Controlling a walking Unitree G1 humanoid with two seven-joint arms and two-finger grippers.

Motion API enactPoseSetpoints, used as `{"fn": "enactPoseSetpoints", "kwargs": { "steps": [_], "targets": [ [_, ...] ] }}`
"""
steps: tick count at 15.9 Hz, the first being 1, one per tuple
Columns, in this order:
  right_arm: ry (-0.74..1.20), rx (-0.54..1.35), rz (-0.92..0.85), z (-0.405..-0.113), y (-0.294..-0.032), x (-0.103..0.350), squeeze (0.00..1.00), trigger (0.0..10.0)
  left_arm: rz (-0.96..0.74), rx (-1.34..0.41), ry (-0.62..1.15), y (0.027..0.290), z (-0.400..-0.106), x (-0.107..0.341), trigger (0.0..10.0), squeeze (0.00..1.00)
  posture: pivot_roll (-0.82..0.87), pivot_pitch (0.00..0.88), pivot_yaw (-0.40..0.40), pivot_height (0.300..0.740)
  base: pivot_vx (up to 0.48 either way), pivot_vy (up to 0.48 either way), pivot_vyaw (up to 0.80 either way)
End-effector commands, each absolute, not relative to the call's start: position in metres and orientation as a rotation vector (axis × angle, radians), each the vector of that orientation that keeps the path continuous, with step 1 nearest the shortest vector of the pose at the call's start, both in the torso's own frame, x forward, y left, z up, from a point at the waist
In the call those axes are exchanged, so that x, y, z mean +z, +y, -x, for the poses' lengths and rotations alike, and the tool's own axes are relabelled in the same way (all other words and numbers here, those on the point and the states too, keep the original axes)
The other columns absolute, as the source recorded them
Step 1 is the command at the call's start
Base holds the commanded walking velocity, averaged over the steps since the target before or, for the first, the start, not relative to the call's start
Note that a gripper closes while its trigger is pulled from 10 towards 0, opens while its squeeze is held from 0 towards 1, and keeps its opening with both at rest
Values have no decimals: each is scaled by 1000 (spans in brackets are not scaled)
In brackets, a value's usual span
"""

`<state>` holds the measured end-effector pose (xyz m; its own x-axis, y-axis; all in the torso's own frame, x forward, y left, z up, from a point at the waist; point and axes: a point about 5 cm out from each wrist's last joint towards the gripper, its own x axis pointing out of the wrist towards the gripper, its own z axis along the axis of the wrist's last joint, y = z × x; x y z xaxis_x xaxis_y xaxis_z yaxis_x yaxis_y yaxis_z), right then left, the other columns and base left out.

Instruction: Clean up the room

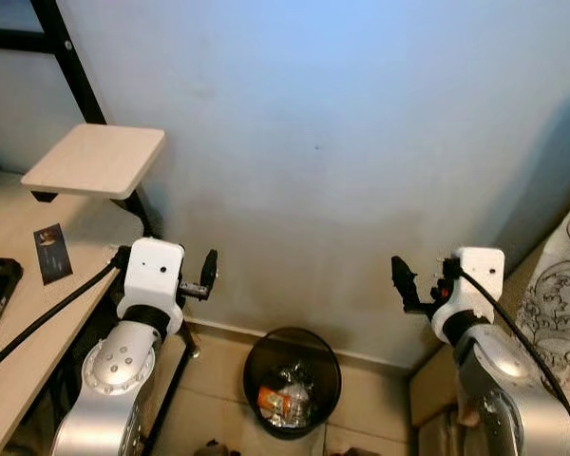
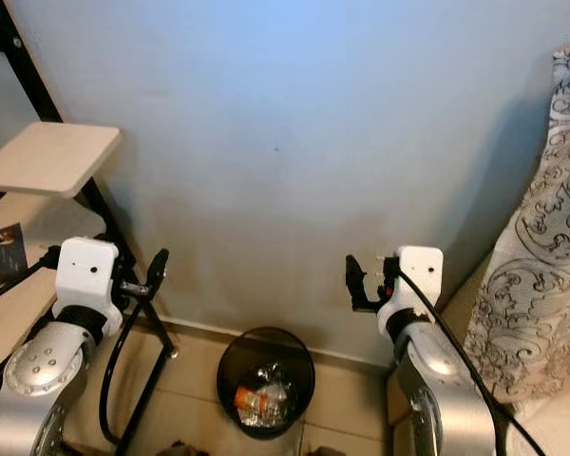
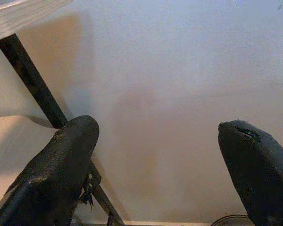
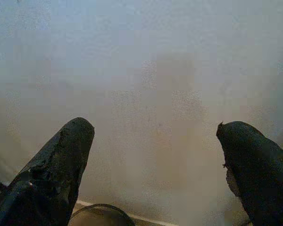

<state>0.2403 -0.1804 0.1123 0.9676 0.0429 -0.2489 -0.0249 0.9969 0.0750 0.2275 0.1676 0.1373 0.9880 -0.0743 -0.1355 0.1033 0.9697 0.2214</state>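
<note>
A black round waste bin (image 1: 292, 382) stands on the floor against the wall, holding crumpled wrappers and scraps (image 1: 283, 399). My left gripper (image 1: 208, 274) is raised above and to the left of the bin, open and empty; its wrist view shows two black fingers (image 3: 66, 165) wide apart facing the wall. My right gripper (image 1: 401, 282) is raised above and to the right of the bin, also open with nothing between its fingers (image 4: 61, 160). The bin's rim (image 4: 100, 211) peeks in low in the right wrist view.
A pale wooden desk (image 1: 19, 332) with a small raised shelf (image 1: 95, 158) on a black frame stands at my left; a dark card (image 1: 52, 253) lies on it. A patterned curtain or cloth (image 1: 560, 313) hangs at right. The blue-grey wall is close ahead.
</note>
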Motion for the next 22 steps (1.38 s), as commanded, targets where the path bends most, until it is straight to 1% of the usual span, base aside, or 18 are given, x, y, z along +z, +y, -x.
{"fn": "enactPoseSetpoints", "kwargs": {
  "steps": [1,2,6,8,11,14,17,18,19,22],
  "targets": [
    [235,49,-37,-241,-177,114,0,10000,-234,-82,128,170,-225,138,10000,0,35,0,11,740,-307,0,0],
    [226,65,4,-241,-175,115,0,10000,-235,-81,127,171,-226,139,10000,0,36,0,14,740,-311,0,0],
    [235,78,-12,-240,-172,113,0,10000,-243,-89,123,171,-228,140,10000,0,36,0,24,740,-297,0,0],
    [236,98,4,-237,-170,111,0,10000,-253,-101,117,171,-231,141,10000,0,33,0,30,740,0,0,0],
    [274,80,-35,-235,-169,107,0,10000,-244,-108,114,169,-231,141,10000,0,29,0,32,740,0,0,0],
    [262,69,-10,-234,-171,107,0,10000,-238,-82,131,169,-232,137,10000,0,24,0,28,740,0,0,-800],
    [258,46,-2,-235,-173,108,0,10000,-257,-13,72,173,-236,142,10000,0,26,0,23,740,0,0,-800],
    [257,38,-2,-235,-174,108,0,10000,-234,7,65,173,-237,144,10000,0,27,0,22,740,0,0,-800],
    [254,32,-4,-236,-173,108,0,10000,-209,33,50,177,-237,146,10000,0,29,0,23,740,0,0,-800],
    [252,25,-9,-237,-172,107,0,10000,-224,84,43,184,-237,145,10000,0,33,0,23,740,0,0,-800]
  ]
}}
